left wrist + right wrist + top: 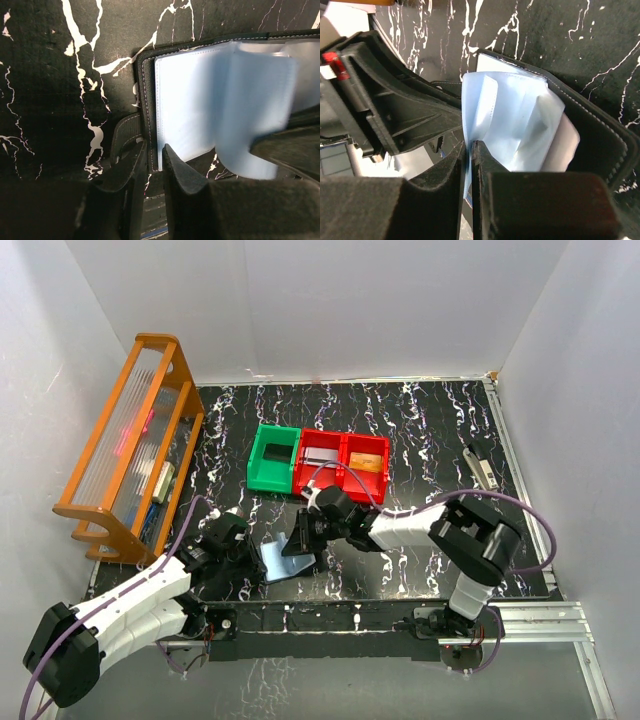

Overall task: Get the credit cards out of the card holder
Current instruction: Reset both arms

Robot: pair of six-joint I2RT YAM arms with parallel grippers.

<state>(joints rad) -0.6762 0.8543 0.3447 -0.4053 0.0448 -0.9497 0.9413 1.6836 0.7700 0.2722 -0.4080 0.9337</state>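
I see bright, even light in the top view, walls (400, 300) slightly washed out. Wrist views are dimmer: foreground dark and out of focus, holder (185, 100) pages smeared on left wrist.

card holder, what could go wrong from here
The right gripper pinches only a thin blue sleeve; pulling could tear it or lift the whole card holder. The left gripper grips just the holder's stitched edge, so it may slip. No card is clearly visible, so the pinch may miss one.

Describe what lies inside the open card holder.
Light-blue plastic sleeves fan out inside the card holder; the right gripper pinches one. Whether cards sit in them cannot be seen.
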